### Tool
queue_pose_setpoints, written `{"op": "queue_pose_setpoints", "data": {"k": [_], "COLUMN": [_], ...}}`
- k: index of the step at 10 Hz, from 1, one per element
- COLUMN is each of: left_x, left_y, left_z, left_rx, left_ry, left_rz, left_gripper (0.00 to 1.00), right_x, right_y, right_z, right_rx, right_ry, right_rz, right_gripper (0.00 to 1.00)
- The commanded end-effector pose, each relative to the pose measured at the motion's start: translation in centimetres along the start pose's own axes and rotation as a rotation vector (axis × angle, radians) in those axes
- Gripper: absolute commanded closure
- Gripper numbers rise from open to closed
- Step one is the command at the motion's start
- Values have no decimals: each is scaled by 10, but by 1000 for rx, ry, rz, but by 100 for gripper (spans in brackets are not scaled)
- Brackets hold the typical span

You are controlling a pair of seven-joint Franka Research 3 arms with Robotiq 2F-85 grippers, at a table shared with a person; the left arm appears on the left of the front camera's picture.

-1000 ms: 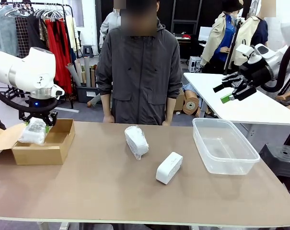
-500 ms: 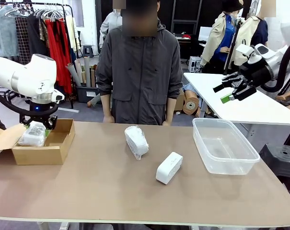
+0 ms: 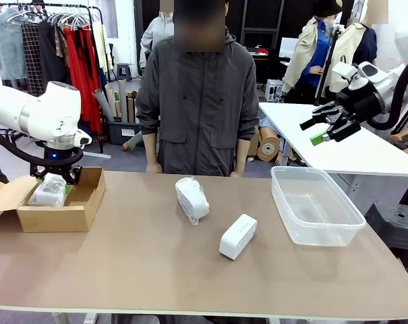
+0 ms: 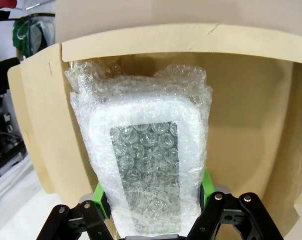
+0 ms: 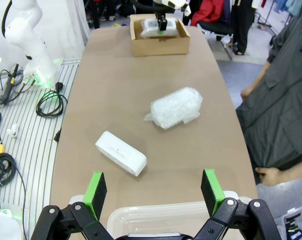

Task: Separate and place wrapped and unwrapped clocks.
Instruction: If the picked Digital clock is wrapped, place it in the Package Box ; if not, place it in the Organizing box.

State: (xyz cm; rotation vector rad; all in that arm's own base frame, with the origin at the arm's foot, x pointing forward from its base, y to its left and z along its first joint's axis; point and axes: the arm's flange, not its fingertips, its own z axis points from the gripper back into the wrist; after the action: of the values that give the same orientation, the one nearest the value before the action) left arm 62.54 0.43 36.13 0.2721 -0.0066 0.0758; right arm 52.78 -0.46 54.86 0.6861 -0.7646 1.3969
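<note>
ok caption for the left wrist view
Left gripper holding a bubble-wrapped clock inside the open cardboard box.

**Legible markings: none found**

No text, label, brand or number can be read in any view. The smooth white rounded-rectangular block (image 5: 120, 153) shows faint dark specks along one long face in the right wrist view, too small to make out.

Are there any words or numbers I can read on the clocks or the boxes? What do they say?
No words or numbers can be read anywhere.
Bare white clock: a tiny dark speck on its side, too small to read.
Wrapped clock in the left pincer: greyish face behind bubble wrap, no digits showing.
Cardboard box and clear tub: plain, no print.
</note>
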Motion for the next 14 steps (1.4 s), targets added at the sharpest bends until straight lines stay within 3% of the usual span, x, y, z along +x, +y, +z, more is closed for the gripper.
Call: {"op": "queue_pose_setpoints", "data": {"k": [1,3,4,5,9,10,14], "left_x": [6,7,8,9,7,6,0], "left_y": [4,3,2,3,2,3,4], "left_z": [-2,-6,-9,-9,-8,-6,15], "left_rx": [3,-2,-5,-4,-13,-10,9], "left_ry": [-7,2,7,10,8,7,-22], "left_rz": [19,15,12,10,3,0,18], "left_gripper": [100,100,95,81,5,0,0], "right_x": [1,1,1,1,1,1,1], "right_y": [2,2,2,2,2,2,2], "right_z": [0,0,0,0,0,0,0], "right_rx": [-3,-3,-3,-3,-3,-3,-3], "right_ry": [-2,-2,-2,-2,-2,-2,-2], "right_rz": [2,2,2,2,2,2,2], "right_gripper": [0,0,0,0,0,0,0]}}
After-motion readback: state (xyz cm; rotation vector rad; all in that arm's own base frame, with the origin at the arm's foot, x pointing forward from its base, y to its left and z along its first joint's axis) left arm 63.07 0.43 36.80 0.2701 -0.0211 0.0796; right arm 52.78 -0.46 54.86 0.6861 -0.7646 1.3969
